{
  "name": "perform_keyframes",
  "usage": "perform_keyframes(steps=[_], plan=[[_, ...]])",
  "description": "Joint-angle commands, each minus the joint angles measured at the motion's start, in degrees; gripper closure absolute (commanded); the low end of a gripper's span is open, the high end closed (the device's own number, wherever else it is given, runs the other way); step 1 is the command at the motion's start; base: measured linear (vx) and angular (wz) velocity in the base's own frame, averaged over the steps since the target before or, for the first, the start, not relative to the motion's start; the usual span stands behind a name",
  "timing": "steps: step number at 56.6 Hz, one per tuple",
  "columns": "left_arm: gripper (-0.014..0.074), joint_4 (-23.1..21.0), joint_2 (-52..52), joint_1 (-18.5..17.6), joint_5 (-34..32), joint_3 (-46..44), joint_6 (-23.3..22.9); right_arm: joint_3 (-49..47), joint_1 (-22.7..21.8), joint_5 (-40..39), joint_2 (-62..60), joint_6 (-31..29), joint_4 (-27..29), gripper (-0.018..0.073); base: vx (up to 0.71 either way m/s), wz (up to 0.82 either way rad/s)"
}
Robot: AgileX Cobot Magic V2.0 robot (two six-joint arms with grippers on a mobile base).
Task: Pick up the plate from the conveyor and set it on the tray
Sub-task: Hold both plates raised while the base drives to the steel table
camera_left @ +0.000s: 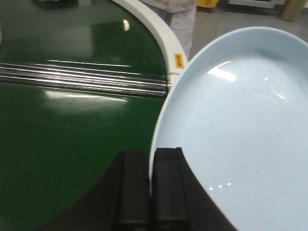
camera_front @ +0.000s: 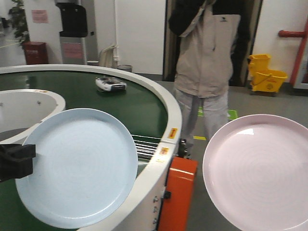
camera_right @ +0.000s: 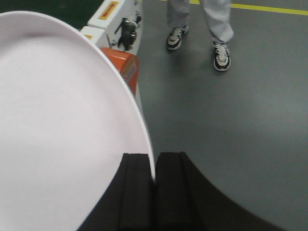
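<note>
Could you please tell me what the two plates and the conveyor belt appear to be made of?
The blue plate: probably melamine or plastic, semi-gloss, showing soft highlights. The pink plate: likely the same, more matte-looking. The conveyor belt: dark-green rubbery or PVC sheet, glossy with light reflections.

We read nothing: yellow stickers (camera_front: 173, 133) on the conveyor (camera_front: 144, 113) rim, right of the left tool (camera_front: 29, 156), and a pink notice (camera_front: 40, 16) far beyond it are blurred.

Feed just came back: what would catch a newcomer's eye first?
Two big plates: a pale blue plate clamped in the left gripper, tilted over the conveyor, and a pink plate in the right gripper over the floor. Between them a person in a beige jacket stands by the conveyor's rim.
</note>
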Motion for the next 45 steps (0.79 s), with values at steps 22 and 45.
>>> perform_keyframes(steps=[22, 45], plan=[[0.0602, -0.86, -1.10, -0.26, -4.89, -1.76, -0.13, -1.56, -0.14, -4.24, -0.73, -0.38, 0.30, 0.0571, -0.14, -0.58], [0.0602, -0.86, -1.21, -0.26, -4.90, -1.76, -0.13, -1.56, -0.14, -4.24, -0.73, -0.38, 0.30, 0.0571, -0.04, -0.53]])
